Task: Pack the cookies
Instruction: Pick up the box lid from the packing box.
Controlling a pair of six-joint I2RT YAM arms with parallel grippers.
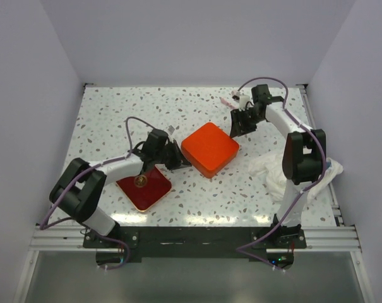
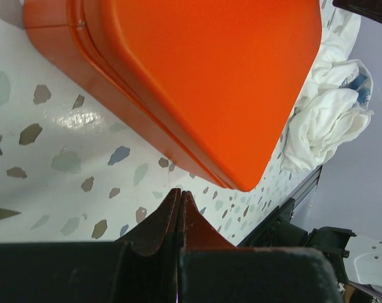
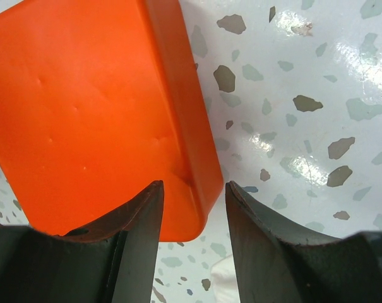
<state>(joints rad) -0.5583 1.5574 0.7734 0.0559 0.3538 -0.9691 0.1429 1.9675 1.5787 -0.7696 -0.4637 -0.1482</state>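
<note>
An orange box (image 1: 209,149) with its lid closed sits mid-table. One small brown cookie (image 1: 141,181) lies on a flat red tray (image 1: 151,196) to its left. My left gripper (image 1: 177,159) is shut on nothing, just off the box's left edge. In the left wrist view its tips (image 2: 180,193) meet a little short of the box (image 2: 209,82). My right gripper (image 1: 237,128) stands open at the box's far right corner. In the right wrist view that corner (image 3: 191,214) shows between and beyond the open gripper (image 3: 192,187), apart from both fingers.
A crumpled white cloth (image 1: 273,167) lies at the right beside the right arm's base and also shows in the left wrist view (image 2: 323,113). A small pink and white item (image 1: 232,100) sits at the back. White walls close in the speckled table (image 1: 115,120).
</note>
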